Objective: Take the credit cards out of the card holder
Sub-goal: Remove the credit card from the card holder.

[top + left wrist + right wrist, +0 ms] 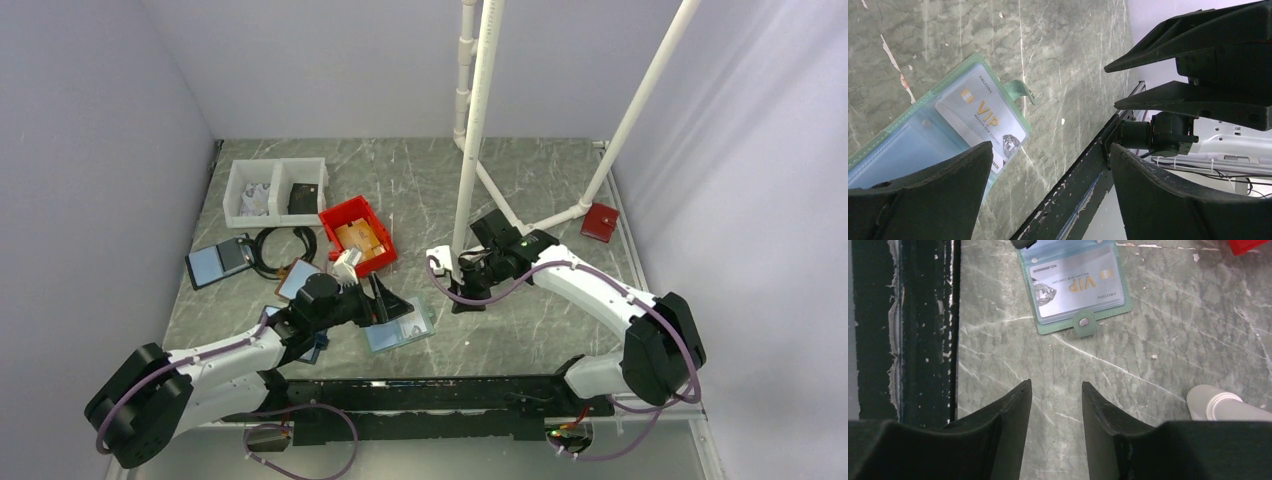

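Observation:
The card holder (402, 332) lies open and flat on the marble table, with a teal-green edge and clear blue pockets. In the left wrist view the card holder (908, 145) has one of the credit cards (980, 122), silver-grey with gold "VIP", inside its end pocket beside the tab (1020, 91). My left gripper (1051, 147) hovers wide open over the holder's near corner, holding nothing. The right wrist view shows the card holder (1045, 325), the same card (1078, 287) and the snap tab (1084, 325). My right gripper (1056, 383) is open and empty, a short way from the tab.
A red bin (358, 235), a white two-part bin (275, 190), a navy-edged folder (218, 262), a brown-edged folder (297, 278) and a black cable (285, 250) sit at back left. White pipe frame (480, 130) stands behind the right gripper (467, 300). Black rail (923, 330) lines the near edge.

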`<state>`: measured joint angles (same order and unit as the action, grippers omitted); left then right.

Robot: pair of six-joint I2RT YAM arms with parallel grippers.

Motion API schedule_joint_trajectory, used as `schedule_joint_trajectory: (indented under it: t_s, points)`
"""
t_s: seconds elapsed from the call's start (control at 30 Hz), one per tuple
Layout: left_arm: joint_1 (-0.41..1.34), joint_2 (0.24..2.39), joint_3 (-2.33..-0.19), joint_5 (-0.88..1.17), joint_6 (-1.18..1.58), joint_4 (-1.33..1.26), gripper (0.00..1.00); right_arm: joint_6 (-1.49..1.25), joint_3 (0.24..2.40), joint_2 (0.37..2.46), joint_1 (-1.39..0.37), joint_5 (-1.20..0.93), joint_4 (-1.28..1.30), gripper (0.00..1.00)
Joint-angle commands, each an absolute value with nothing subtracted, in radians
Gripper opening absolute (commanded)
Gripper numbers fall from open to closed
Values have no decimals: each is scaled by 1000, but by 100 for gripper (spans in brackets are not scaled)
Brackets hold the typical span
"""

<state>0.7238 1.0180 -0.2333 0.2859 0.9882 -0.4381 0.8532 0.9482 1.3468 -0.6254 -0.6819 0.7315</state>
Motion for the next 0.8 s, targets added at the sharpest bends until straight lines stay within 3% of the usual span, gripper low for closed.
schedule_joint_trajectory:
  t_s: [0.0, 0.17, 0.37, 0.5, 0.77]
  points:
    - [737, 1034, -235, 240, 1004, -490, 91, 742, 933, 1358, -657, -629, 607, 42]
    - [739, 1033, -243, 178, 1019, -384, 86, 606, 934, 1400, -702, -539, 506, 29]
    - [739, 1025, -240, 139, 1041, -306, 72, 471, 963, 1472, -752, -477, 427, 21]
    - [740, 1043, -236, 156, 1049, -332, 64, 432, 975, 1529, -795, -452, 400, 19]
    - [741, 1118, -205, 179, 1068, -422, 53, 370, 1017, 1636, -822, -410, 388, 5]
